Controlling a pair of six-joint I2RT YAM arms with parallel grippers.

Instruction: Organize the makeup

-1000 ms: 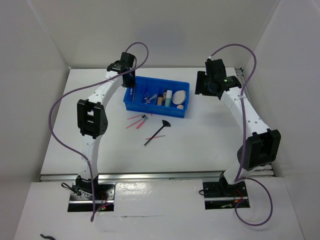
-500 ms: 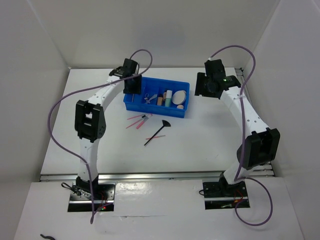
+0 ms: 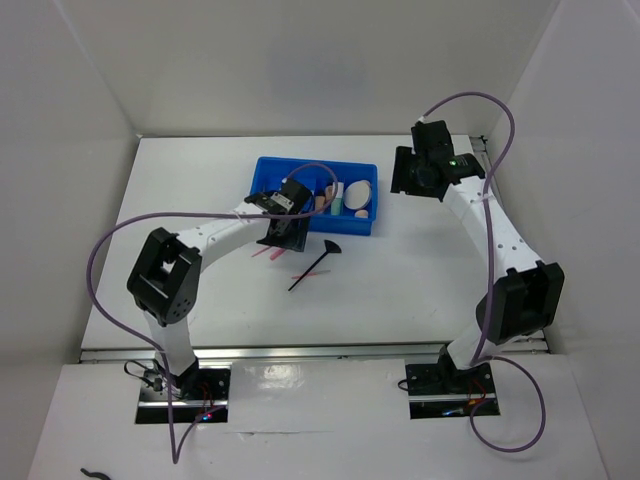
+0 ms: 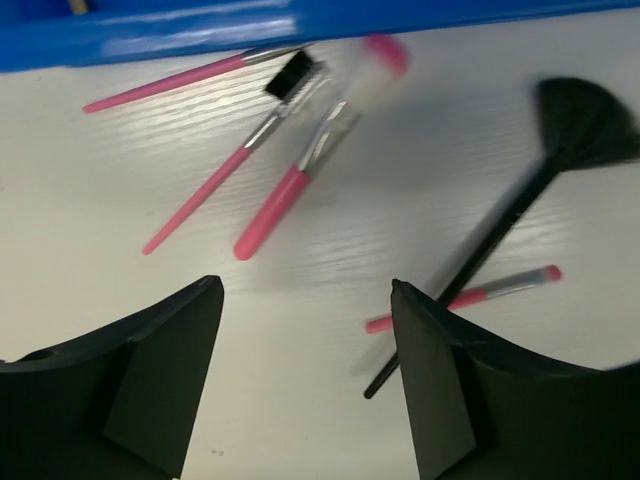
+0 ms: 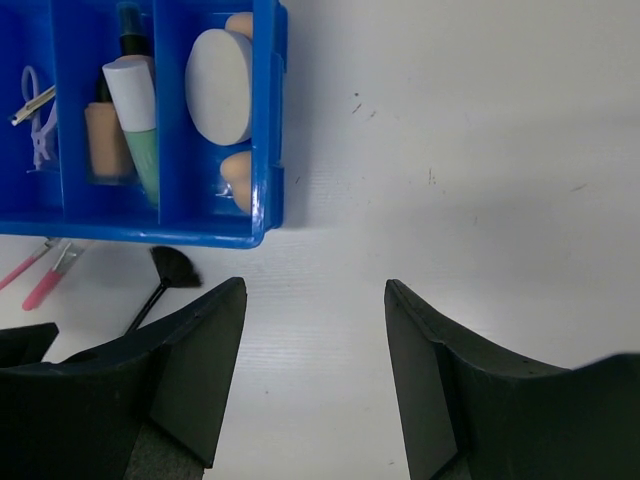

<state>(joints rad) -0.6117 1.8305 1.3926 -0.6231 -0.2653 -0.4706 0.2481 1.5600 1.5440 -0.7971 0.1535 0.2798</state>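
Note:
The makeup is split between the blue tray (image 3: 352,229) and the table. In the tray (image 5: 200,232) lie a round cream puff (image 5: 218,85), a mint-green tube (image 5: 140,110), a beige bottle (image 5: 103,135) and two peach sponges (image 5: 238,176). In front of the tray lie pink sticks (image 4: 200,205) and a black fan brush (image 4: 585,120), the brush lying over another pink stick (image 4: 500,288). My left gripper (image 4: 305,300) hangs open and empty over the table just in front of these sticks (image 3: 268,250). My right gripper (image 5: 315,290) is open and empty to the right of the tray.
A silver and lilac tool (image 5: 33,108) lies in a left compartment of the tray. White walls enclose the table on three sides. The right arm's forearm (image 3: 490,225) runs along the table's right side. The black brush (image 3: 315,262) points toward the near edge.
My left gripper has opened and swung from above the tray's left end down to the table in front of it, over the pink sticks. The right arm has not moved.

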